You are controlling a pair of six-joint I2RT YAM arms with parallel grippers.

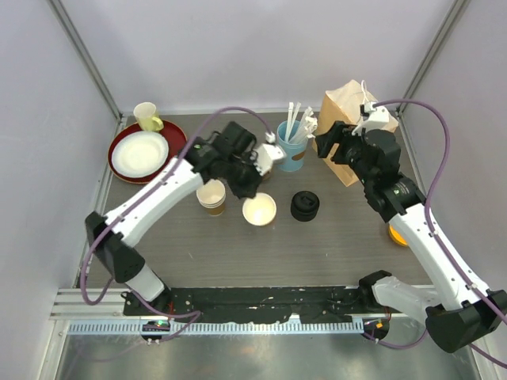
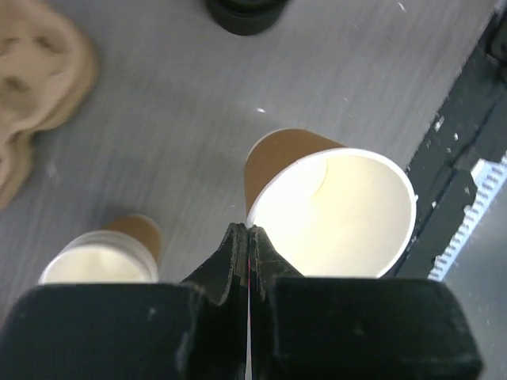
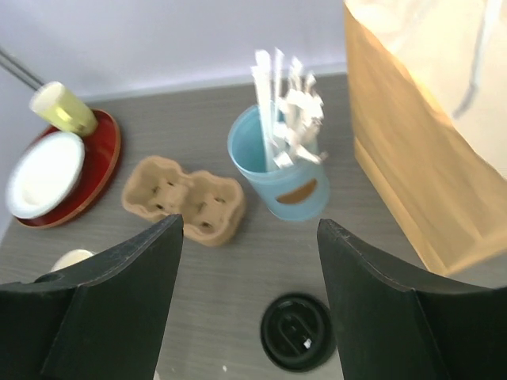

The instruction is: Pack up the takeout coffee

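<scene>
Left pincer (image 2: pixel 248 234) closed; right pincer (image 3: pixel 249 226) wide apart

I see a matt grey, faintly grained table (image 2: pixel 174 119). The paper cup (image 2: pixel 333 214) is tan outside and smooth white inside. The lid stack (image 3: pixel 297 331) looks like glossy black plastic, the carrier (image 3: pixel 184 198) rough moulded pulp, the bag (image 3: pixel 412 158) kraft paper, and the left gripper (image 2: pixel 248 231) matt black plastic.

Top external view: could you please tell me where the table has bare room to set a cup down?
Free: the wide near strip between the open paper cup, the black lids and the black rail; also right of the lids, up to the right arm. Crowded: the back, around the blue cup and paper bag.
</scene>
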